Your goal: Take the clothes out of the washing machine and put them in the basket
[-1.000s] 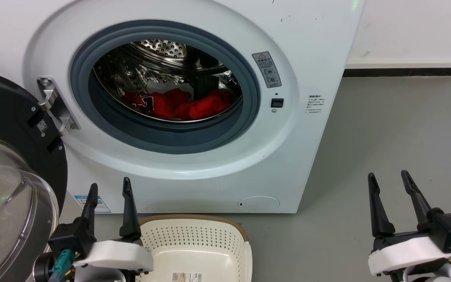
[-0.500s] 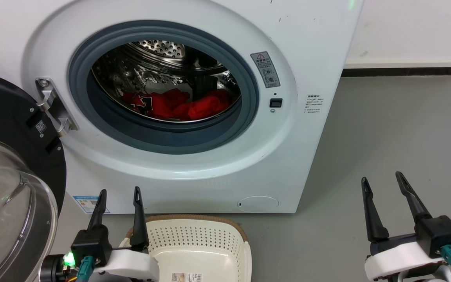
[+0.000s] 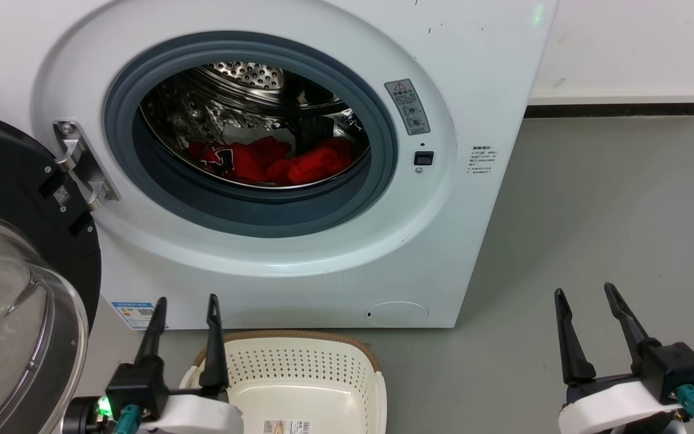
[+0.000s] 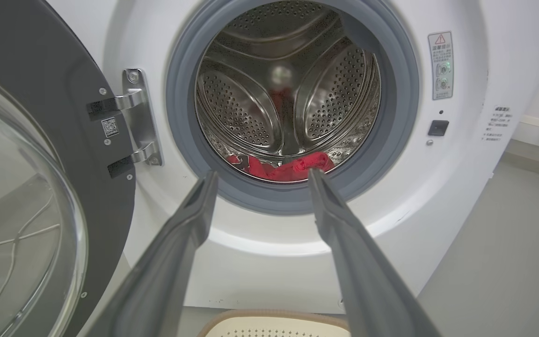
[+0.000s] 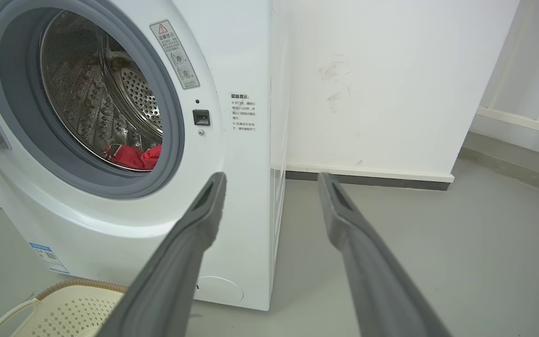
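At your far left the door (image 3: 15,283) stands swung open, its glass bowl toward you, hung on a metal hinge (image 3: 82,163). Just right of it, low in the head view, your left end effector (image 3: 186,299) points up at the washer (image 3: 299,265). Its fingers (image 3: 214,343) are spread apart with nothing between them, and its wrist view looks between them straight into the drum (image 4: 288,84). Beside that end effector, on the floor (image 3: 594,199) just in front of the washer, sits the basket (image 3: 299,363), cream with a brown rim and a sticker (image 3: 287,426) on its bottom. Above it, the clothes (image 3: 268,161) lie heaped at the bottom of the drum, behind the grey seal (image 3: 250,211). The jersey (image 3: 220,158), with black-and-white marks, is on the left and touches the plain red piece (image 3: 320,163) on the right. Farther right on the washer's front you have a warning label (image 3: 408,107) and a small black latch slot (image 3: 424,158). At your far right, well clear of the washer and over bare floor, your right end effector (image 3: 584,290) also points up, fingers parted wide and holding nothing.
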### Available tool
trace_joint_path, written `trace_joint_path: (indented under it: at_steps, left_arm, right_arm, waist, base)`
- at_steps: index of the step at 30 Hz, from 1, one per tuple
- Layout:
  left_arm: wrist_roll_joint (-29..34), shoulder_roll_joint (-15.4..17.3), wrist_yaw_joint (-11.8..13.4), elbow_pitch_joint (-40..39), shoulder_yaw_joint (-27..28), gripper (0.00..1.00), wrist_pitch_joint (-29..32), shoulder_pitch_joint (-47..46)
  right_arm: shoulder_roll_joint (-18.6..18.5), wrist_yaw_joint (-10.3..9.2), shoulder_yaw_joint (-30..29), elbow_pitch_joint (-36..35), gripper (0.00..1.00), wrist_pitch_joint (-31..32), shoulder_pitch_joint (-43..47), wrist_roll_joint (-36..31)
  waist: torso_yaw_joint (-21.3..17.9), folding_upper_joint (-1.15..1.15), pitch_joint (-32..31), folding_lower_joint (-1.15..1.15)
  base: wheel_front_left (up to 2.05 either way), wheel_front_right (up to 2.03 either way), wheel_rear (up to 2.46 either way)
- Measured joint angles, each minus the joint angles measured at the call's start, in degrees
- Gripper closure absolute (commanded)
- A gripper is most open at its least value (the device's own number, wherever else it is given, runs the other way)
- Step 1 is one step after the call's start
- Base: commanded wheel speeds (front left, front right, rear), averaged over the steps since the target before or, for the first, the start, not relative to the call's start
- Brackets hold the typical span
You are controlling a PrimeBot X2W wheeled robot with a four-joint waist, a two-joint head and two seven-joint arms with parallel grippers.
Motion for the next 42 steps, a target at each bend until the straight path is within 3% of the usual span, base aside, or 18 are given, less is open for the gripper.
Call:
trace_joint_path:
  at_steps: [3,11,30,36,42]
  left_arm:
    - [2.71,-0.41,-1.32,1.45,0.16,0.00,-0.32,0.21]
    - [8.38,-0.98,-1.53,2.61,-0.12,0.00,-1.10,0.24]
    - [9.16,-0.97,-2.14,2.94,0.57,0.00,-1.24,0.60]
    - [10.55,1.20,-4.08,7.06,-1.33,0.00,-1.24,-1.94]
    - [10.47,5.11,-6.78,12.60,-1.37,0.00,-1.24,-12.65]
  right_arm:
    - [0.00,0.00,0.04,0.57,0.00,-0.24,-0.02,-1.01]
    - [-0.01,0.01,-0.32,1.68,0.00,-1.23,-0.04,-5.69]
    - [-0.03,0.01,-0.81,2.86,0.00,-1.22,-0.23,-5.11]
    - [-0.05,0.00,-2.93,3.39,0.00,-1.22,-1.95,-4.93]
    - [-0.05,0.01,-3.43,3.36,0.00,-1.22,-5.58,-3.47]
  waist:
    - [-0.03,0.00,-0.01,0.00]
    - [-0.10,0.00,-0.14,0.00]
    - [-0.52,0.00,-0.14,0.00]
    - [-1.56,0.00,2.56,0.00]
    - [-3.63,0.00,8.56,0.00]
  base:
    - [0.00,0.00,0.00]
    - [0.00,0.00,0.00]
    - [0.00,0.00,0.00]
    - [0.00,0.00,0.00]
    - [0.00,0.00,0.00]
